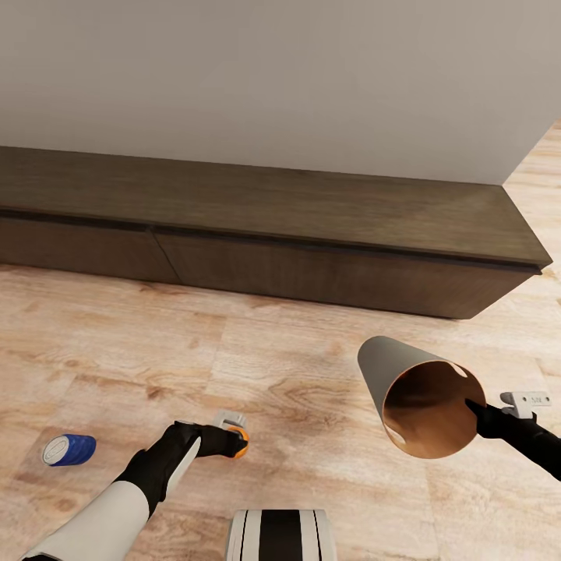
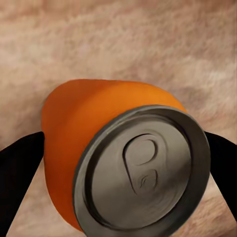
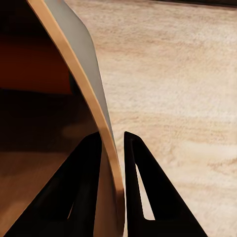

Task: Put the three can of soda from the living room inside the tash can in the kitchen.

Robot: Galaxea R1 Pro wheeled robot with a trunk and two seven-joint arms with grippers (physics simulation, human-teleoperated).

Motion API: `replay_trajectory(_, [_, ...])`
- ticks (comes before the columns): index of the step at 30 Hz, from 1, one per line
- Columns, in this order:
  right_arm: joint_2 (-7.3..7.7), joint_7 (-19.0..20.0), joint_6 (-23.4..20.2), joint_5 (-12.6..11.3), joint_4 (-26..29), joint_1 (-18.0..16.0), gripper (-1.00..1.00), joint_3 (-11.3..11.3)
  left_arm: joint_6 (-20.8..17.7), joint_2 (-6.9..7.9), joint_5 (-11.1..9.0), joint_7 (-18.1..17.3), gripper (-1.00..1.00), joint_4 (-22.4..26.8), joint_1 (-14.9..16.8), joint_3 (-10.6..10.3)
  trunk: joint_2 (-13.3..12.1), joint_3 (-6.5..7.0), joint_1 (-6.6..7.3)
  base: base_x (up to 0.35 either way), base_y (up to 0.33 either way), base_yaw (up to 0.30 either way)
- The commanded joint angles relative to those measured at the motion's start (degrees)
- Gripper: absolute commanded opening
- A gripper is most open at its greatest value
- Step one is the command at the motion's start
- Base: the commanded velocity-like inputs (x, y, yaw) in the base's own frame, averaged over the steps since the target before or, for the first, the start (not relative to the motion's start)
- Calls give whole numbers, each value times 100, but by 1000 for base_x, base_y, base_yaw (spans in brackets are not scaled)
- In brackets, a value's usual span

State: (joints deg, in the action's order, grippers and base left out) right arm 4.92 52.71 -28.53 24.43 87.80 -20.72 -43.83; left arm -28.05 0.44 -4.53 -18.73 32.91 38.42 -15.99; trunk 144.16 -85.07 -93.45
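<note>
The left gripper (image 1: 236, 441) has its jaws closed on a bright orange cylindrical soda can with a grey metal top (image 2: 123, 163), low at about 6 o'clock in the head view, while the right gripper (image 1: 477, 411) pinches the rim of the tapered grey cardboard trash bin with a brown inside (image 1: 421, 397) at 4 o'clock, its mouth tipped toward the robot, probably ready to take the can. A blue can (image 1: 68, 449) lies at 8 o'clock on the pale wood-plank floor (image 1: 296, 366), and a long low dark wooden cabinet (image 1: 273, 226) runs along the plain light wall (image 1: 273, 70) at 12 o'clock

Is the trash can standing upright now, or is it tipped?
Tipped. The trash can hangs above the floor, its mouth facing the head camera, with the right tool pinching its rim.
</note>
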Motion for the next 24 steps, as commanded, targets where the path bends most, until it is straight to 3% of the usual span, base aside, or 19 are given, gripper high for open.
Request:
replay_trajectory(1, [0,20,-26,-62,3,-2,-100,3,8,0,18,1,-100,1,-1,0,0,0,0,0,0,0])
replay_trajectory(24, [-3,23,-47,-62,-39,-2,-100,6,-38,0,24,-46,-100,-1,-1,-19,-31,510,59,0,0,0])
